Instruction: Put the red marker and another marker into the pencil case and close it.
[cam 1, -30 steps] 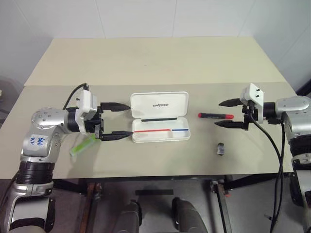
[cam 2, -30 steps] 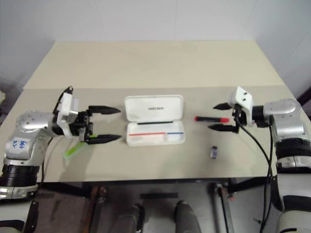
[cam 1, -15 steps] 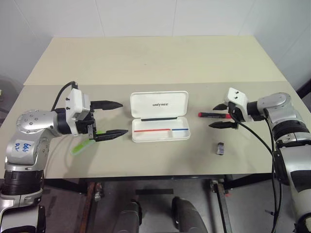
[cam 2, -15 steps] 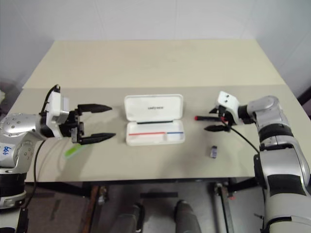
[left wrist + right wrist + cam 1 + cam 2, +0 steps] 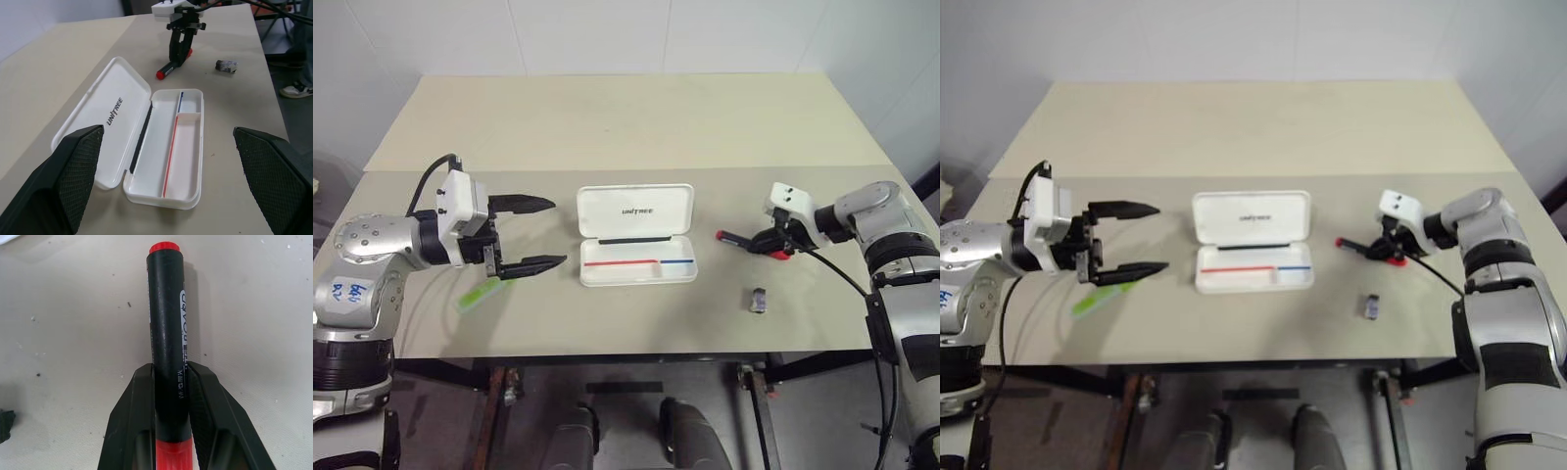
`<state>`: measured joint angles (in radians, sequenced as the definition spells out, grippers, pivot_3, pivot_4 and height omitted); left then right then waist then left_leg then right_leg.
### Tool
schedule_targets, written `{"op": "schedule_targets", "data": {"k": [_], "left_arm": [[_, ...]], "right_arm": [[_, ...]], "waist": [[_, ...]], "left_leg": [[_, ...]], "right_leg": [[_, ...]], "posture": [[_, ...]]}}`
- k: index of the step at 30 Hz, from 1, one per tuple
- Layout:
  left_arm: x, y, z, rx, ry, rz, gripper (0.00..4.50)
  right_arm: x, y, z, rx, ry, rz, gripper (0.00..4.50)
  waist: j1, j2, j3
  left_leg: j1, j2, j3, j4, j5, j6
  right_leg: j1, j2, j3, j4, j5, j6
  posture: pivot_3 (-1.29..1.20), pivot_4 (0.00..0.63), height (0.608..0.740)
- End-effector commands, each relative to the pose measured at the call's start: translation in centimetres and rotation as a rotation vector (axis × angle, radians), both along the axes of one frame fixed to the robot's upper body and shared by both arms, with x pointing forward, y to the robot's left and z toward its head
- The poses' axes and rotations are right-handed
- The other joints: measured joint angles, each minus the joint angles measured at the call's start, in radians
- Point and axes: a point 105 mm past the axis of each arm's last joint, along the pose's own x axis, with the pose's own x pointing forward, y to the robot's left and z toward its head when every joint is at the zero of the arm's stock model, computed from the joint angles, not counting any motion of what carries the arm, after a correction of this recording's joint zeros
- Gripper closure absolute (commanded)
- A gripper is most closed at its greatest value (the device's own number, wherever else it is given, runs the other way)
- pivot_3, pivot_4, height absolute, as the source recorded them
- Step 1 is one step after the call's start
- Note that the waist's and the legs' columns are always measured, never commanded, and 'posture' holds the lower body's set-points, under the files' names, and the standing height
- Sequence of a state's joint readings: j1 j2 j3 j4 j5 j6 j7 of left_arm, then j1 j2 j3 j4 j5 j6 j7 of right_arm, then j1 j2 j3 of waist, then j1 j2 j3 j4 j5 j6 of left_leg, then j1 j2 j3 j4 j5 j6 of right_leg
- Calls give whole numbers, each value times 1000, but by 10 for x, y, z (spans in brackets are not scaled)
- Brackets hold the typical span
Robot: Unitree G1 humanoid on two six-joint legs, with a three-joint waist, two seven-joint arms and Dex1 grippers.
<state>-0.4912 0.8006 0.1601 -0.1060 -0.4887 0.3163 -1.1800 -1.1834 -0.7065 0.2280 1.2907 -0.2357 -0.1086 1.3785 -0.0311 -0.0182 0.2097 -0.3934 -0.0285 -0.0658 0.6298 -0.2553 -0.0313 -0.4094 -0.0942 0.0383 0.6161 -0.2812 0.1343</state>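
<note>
A pale beige table (image 5: 626, 127) stands against a white wall, with a seam running across it from left to right.

The red marker (image 5: 167, 333) lies on the table to the right of the pencil case, its black barrel pointing toward the case and ending in a small red tip. The right gripper (image 5: 766, 241) has its two black fingers (image 5: 132, 431) pressed against the barrel from both sides, close to the red cap, so the jaws are narrow and clamped on the marker.

The pencil case (image 5: 636, 235) sits open near the middle of the table, white, with its lid laid flat on the far side and the tray on the near side. The lid bears dark lettering; the tray shows a red stripe and a blue stripe.

Well to the left of the case, the green marker (image 5: 480, 294) lies on the table at a slant. The left gripper (image 5: 530, 235) hangs just above and beside it, pointing toward the case, jaws spread wide and holding nothing.

A small dark object (image 5: 758, 299) rests on the table near the front edge, to the near side of the right gripper.
</note>
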Motion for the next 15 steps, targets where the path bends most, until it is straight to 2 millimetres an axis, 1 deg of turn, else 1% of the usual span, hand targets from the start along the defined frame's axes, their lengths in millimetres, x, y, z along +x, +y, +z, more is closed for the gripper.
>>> {"op": "schedule_targets", "data": {"k": [1,4,8,9,12,14,15], "left_arm": [[-1,-6,5,7,-36,-39,0],[3,-10,1,4,-31,-61,0],[7,-9,-5,2,-21,-68,0],[8,-8,-7,5,-16,-68,0],[11,-4,-12,9,-10,-63,0],[12,-3,-14,10,-10,-61,0],[13,-1,-15,9,-5,-53,0]], "right_arm": [[2,11,-2,12,-65,69,3944],[9,24,18,68,-215,120,3944],[3,29,38,115,-276,204,3944],[0,29,43,121,-284,224,3944],[-21,32,57,132,-247,299,3944],[-32,37,60,135,-234,321,3944],[-39,46,63,143,-233,340,3944]], "waist": [[-1,0,0],[-13,0,0],[-29,0,0],[-29,0,0],[-22,0,0],[-18,0,0],[-15,0,0]], "left_leg": [[0,0,0,0,0,0],[1,0,1,0,0,0],[3,1,4,1,1,-1],[3,1,4,1,1,-1],[3,3,4,0,1,-1],[3,3,4,1,1,-1],[3,3,4,1,0,-1]], "right_leg": [[0,0,0,0,0,0],[0,0,1,1,0,0],[-1,1,4,5,0,0],[-1,1,5,6,0,0],[-1,2,4,6,0,0],[-1,2,4,6,0,0],[-1,2,4,6,0,0]], "posture": [[0,150,740],[0,150,740],[0,150,740],[0,150,740],[0,150,740],[0,150,740],[0,150,740]]}}
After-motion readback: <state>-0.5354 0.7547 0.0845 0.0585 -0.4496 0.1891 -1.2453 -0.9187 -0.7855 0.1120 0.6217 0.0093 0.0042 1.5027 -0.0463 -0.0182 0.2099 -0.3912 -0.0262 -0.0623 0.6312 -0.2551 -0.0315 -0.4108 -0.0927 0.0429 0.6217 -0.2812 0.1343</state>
